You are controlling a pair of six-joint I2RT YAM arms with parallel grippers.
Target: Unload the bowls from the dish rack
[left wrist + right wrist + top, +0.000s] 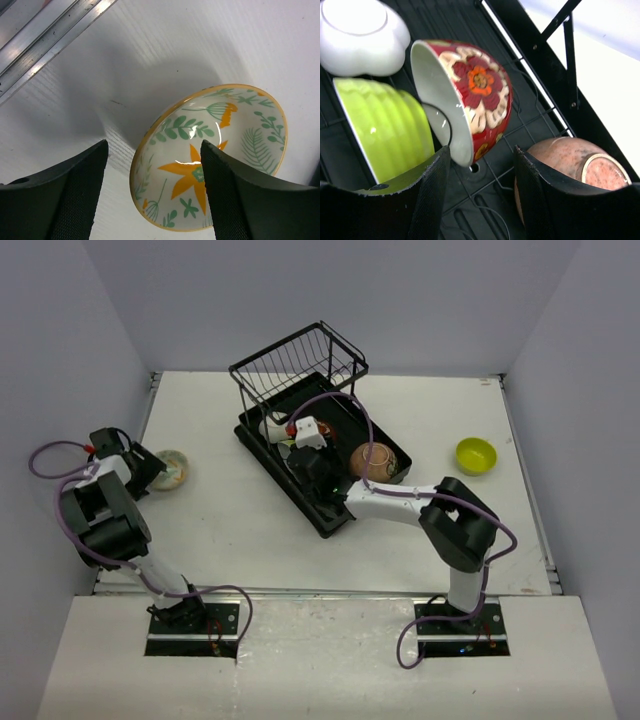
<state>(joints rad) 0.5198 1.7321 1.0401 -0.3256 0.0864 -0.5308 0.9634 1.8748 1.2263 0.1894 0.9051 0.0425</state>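
The left claw [153,147] stands wide and holds nothing. The leaf-patterned bowl [235,125] lies on the bench [165,45] just in front of it, partly between its fingers [65,200].

The right claw [481,155] is also apart and empty, low inside the dish rack [527,42], with the rim of the red bowl [480,85] between its tips. Just to its left is a lime-green bowl [385,125], just to its right a tan-brown bowl [565,155], and farther ahead a white bowl [360,35]. Well apart on its right, a second lime-green bowl [476,455] sits on the bench.

I judge that two bowls are unloaded and four are left.
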